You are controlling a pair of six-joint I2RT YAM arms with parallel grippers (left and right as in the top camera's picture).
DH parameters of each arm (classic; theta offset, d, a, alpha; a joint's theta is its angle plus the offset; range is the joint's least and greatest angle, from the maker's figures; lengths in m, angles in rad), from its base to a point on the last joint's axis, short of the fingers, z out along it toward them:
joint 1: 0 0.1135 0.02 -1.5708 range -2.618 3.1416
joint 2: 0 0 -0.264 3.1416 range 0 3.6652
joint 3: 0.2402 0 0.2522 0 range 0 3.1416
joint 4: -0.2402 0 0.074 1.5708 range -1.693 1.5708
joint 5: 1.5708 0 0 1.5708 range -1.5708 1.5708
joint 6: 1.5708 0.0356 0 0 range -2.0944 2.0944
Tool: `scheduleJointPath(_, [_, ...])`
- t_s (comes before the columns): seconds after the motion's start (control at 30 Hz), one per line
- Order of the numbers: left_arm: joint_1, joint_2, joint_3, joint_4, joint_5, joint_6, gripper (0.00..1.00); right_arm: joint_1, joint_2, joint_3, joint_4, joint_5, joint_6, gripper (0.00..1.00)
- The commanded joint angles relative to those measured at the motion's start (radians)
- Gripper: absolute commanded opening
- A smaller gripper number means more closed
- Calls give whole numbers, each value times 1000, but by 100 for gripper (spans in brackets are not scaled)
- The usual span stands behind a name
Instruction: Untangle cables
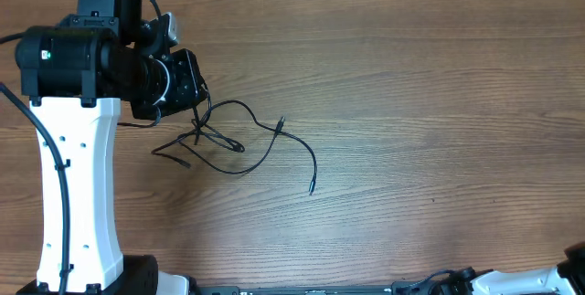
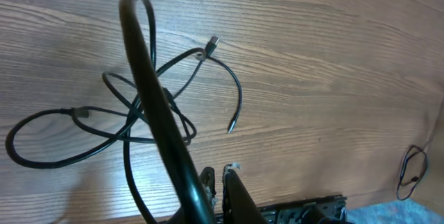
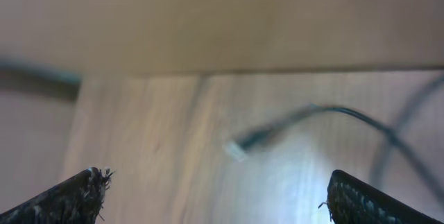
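Note:
The cables are thin black cords lying in a loose tangle on the wooden table, left of centre. One plug end points right and another tip lies nearer the front. My left gripper hangs over the tangle's left side. In the left wrist view its jaws are shut, and a lifted strand runs up close past the left finger, away from the cables on the table. My right gripper is open wide above bare wood, holding nothing.
The left arm's white column stands at the table's left side. A blurred dark cord with a pale plug end lies ahead of the right gripper. A small black loop shows near the table's edge.

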Motion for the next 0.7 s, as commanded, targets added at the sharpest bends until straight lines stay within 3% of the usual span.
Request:
scheduleJointPath(0.0, [-6, -25, 2, -2, 19, -10, 6, 68, -13, 25, 10, -82, -37, 100])
scheduleJointPath(0.13, [-6, -25, 2, -2, 18, -10, 7, 125, -13, 25, 13, -93, -64, 100])
scheduleJointPath(0.27, [-6, -25, 2, 4, 12, 9, 7, 192, -16, 25, -4, -238, -254, 100])
scheduleJointPath(0.43, [-6, -25, 2, 43, -60, 35, 7, 288, -34, 25, 1, -437, -278, 100])
scheduleJointPath(0.53, [-6, -25, 2, 44, -63, 35, 8, 372, -60, 25, -11, -486, -290, 100])
scheduleJointPath(0.67, [-6, -25, 2, 51, -63, 51, 8, 512, -105, 25, -79, -571, -430, 100])
